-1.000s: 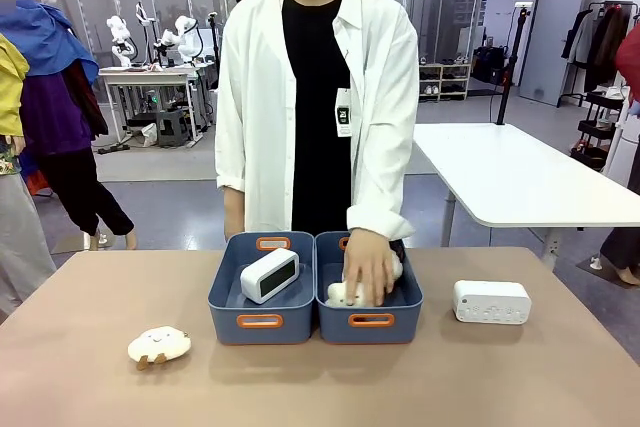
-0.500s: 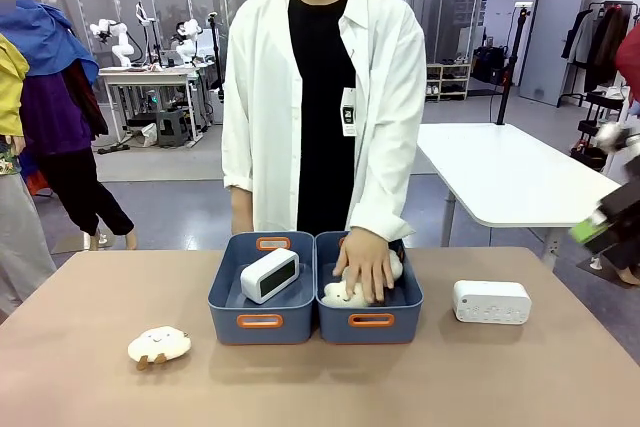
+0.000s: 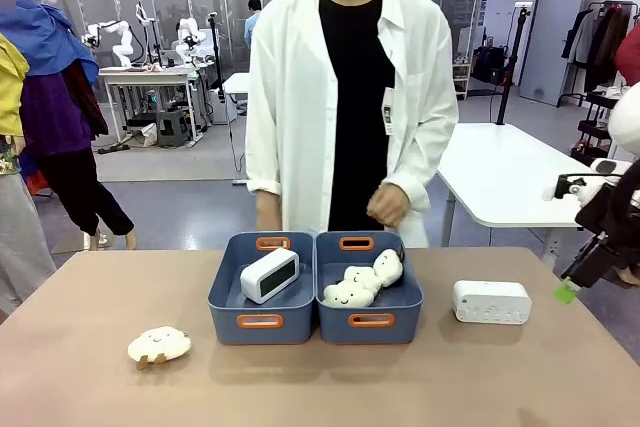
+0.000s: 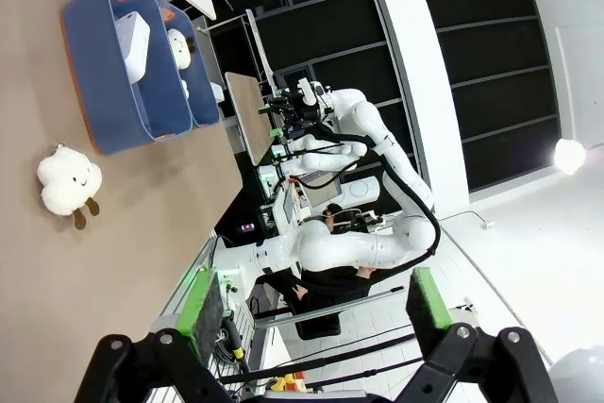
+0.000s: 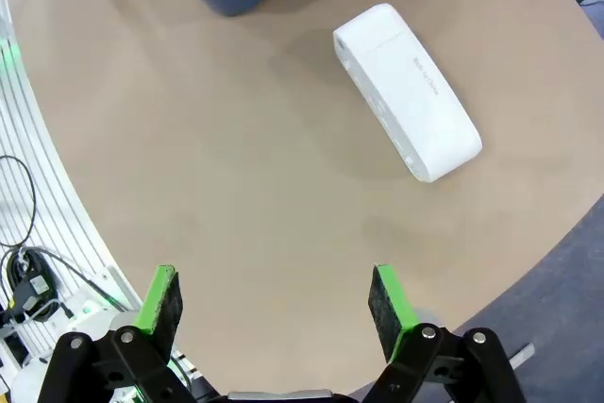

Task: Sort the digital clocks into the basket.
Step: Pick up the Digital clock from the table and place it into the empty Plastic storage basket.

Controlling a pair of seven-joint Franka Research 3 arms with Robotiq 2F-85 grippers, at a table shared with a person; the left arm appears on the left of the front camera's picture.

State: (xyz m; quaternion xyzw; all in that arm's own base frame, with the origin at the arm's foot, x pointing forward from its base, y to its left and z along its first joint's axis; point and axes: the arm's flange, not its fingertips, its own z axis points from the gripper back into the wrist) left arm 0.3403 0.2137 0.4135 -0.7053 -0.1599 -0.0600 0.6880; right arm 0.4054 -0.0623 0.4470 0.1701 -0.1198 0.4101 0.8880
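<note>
Two blue baskets stood touching, side by side, at the middle of the table (image 3: 320, 377).

Left-hand basket (image 3: 232, 315): held one digital clock with the grey display (image 3: 269, 275), propped at a tilt, with its face toward the robot's side.

Right-hand basket (image 3: 405, 319): held two cream cloud plush toys (image 3: 350, 292) lying against each other, one nearer the far right corner.

Second clock (image 3: 491, 301): all white, it lay flat on the table to the right of the right-hand basket, apart from it and outside both containers.

A third plush toy (image 3: 159, 345) sat on the table, near and to the left of the baskets.

The person's hand (image 3: 388, 205) was held at waist height behind the baskets, touching nothing in them.

Right gripper (image 5: 275, 295): jaws were spread wide with nothing between the pads. It hovered over bare table with the second clock ahead of it, no contact.

Left gripper (image 4: 316, 307): jaws were likewise wide apart and empty, well away from the baskets.
</note>
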